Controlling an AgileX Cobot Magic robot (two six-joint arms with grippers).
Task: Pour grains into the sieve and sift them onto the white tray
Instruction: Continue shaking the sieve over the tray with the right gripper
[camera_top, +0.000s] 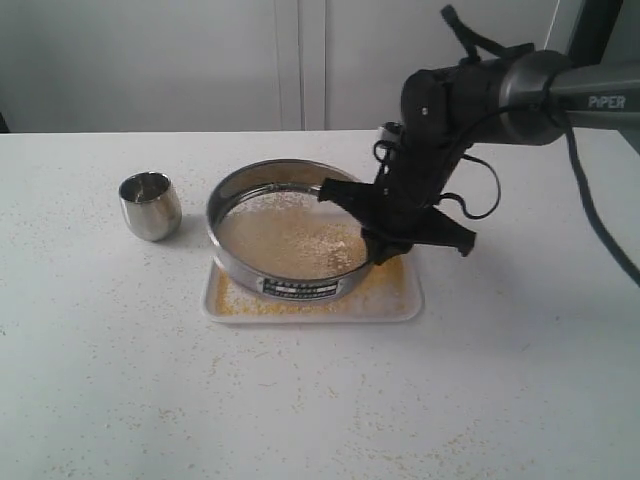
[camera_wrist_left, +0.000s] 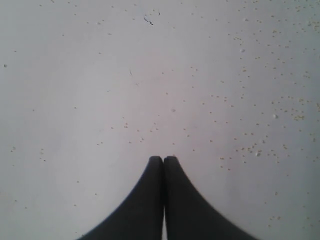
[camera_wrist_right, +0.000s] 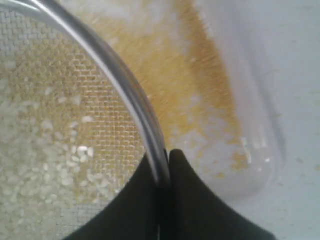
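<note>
White tray beneath sieve of grains

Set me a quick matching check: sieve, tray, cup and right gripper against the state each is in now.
1 sieve
2 white tray
3 steel cup
4 right gripper

a shut on the sieve's rim
b upright on the table, apart from the tray
c whitish grains on its mesh
d yellow granules spread across it

Pairs: 1-c, 2-d, 3-b, 4-a
</note>
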